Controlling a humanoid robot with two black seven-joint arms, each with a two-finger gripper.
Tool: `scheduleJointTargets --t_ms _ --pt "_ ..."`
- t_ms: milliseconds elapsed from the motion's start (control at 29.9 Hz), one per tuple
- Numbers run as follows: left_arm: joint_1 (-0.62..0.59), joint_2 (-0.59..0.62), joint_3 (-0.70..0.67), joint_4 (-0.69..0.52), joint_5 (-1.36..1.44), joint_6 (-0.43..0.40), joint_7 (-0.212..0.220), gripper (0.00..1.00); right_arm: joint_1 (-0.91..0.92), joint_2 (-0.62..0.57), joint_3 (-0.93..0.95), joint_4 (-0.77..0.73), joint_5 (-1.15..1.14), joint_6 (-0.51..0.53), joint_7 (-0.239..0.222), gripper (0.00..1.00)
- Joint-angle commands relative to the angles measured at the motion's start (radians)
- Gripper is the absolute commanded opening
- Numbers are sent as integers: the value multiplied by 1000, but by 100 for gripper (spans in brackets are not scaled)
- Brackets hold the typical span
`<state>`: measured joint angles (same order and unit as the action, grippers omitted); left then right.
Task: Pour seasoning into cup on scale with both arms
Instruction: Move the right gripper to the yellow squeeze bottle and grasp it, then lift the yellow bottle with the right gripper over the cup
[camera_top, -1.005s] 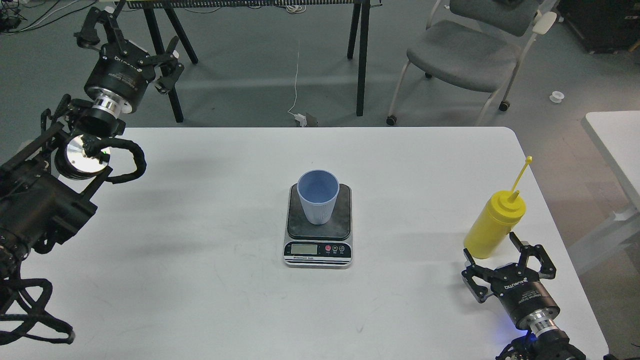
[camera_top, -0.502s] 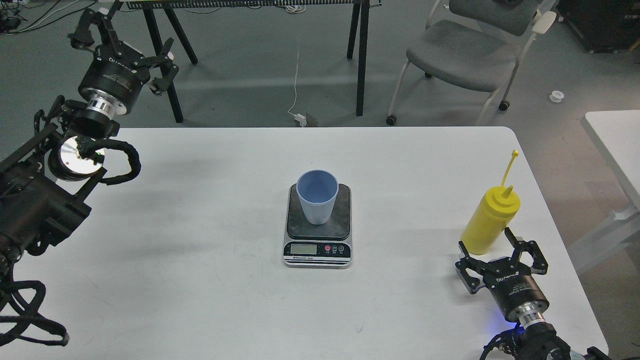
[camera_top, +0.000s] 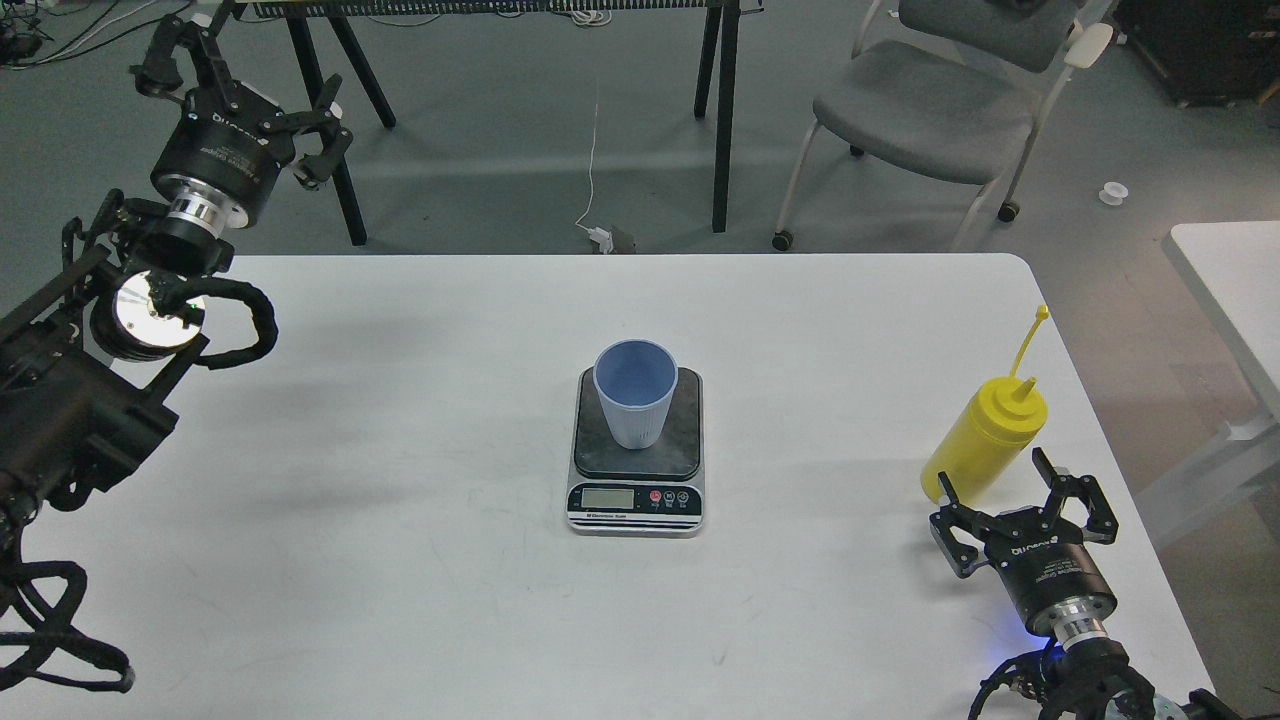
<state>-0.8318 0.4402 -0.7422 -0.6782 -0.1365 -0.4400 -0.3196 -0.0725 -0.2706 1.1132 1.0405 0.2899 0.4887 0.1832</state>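
Note:
The light-blue ribbed cup (camera_top: 635, 393) stands upright on the dark plate of the scale (camera_top: 637, 455) at the table's middle. The yellow seasoning bottle (camera_top: 986, 441) stands near the table's right edge, leaning a little, with its cap strap pointing up to the right. My right gripper (camera_top: 1012, 490) is open just in front of the bottle's base, fingers spread towards it; I cannot tell whether they touch it. My left gripper (camera_top: 240, 105) is open and empty, raised beyond the table's far left corner.
The white table (camera_top: 400, 560) ends close to the right of the bottle. A grey chair (camera_top: 930, 105) and black trestle legs (camera_top: 722, 120) stand on the floor behind. A second white table (camera_top: 1235, 290) is at the far right.
The bottle has shifted and rocked slightly near the right edge. My right gripper moved left, then back right, staying at its base. My left gripper drifted slightly to the left.

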Motion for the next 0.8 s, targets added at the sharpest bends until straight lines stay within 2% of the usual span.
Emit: scheduleJointTargets --t_ms 0,167,301,569,770 --pt "0 0 3 0 0 6 -4 99 40 2 -1 -42 0 0 2 99" --pt "3 -2 6 -1 1 12 -6 99 106 5 -1 -68 -1 0 18 97" --pt "5 2 7 -1 3 12 -6 99 154 10 -13 -103 -3 0 21 91" --pt "5 8 7 -3 3 12 -7 99 197 24 -10 -134 -12 0 35 59" --pt "7 18 3 -31 3 24 -7 99 290 -10 -4 -132 -53 0 38 51"
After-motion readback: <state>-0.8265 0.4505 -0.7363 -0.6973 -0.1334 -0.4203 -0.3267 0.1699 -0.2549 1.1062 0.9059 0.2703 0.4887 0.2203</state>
